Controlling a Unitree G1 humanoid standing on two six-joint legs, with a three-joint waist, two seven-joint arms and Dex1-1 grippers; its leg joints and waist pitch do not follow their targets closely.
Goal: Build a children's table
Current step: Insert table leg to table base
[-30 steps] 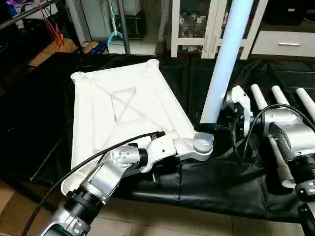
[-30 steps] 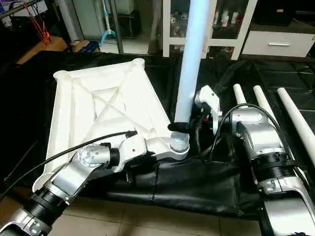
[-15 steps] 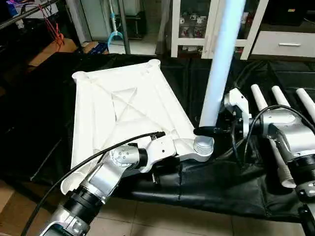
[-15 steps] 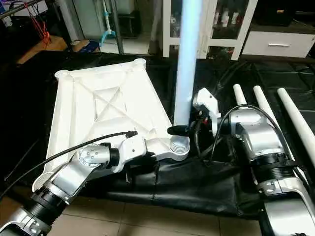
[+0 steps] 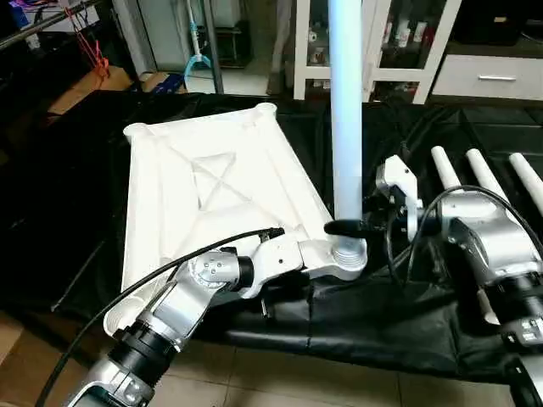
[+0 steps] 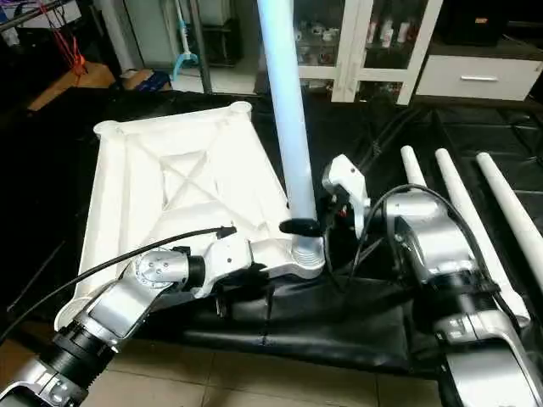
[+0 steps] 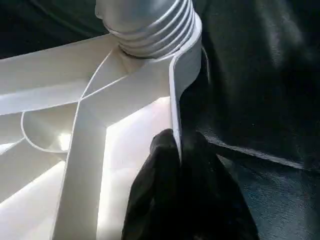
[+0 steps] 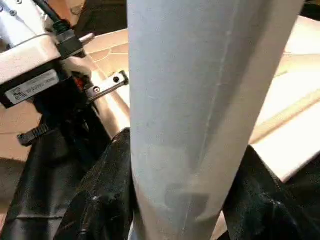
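The white tabletop [image 5: 212, 186] lies ribbed side up on black cloth. My left gripper [image 7: 176, 142] is shut on its near rim, close to the threaded corner socket [image 5: 349, 253]. A long white leg [image 5: 345, 110] stands almost upright with its lower end on that socket. My right gripper [image 8: 185, 200] is shut on the leg just above the socket, with one black finger [image 8: 107, 190] on each side of the tube. Whether the leg's end sits inside the socket is hidden.
Three spare legs [image 6: 462, 195] lie side by side on the cloth [image 5: 382, 322] to the right, behind my right forearm. A white glass-door cabinet [image 5: 407, 42] stands at the back. Tiled floor [image 5: 297, 373] runs along the cloth's near edge.
The leg has swung from leaning right to nearly upright. Its lower end stayed at the corner socket. The left gripper kept its grip.
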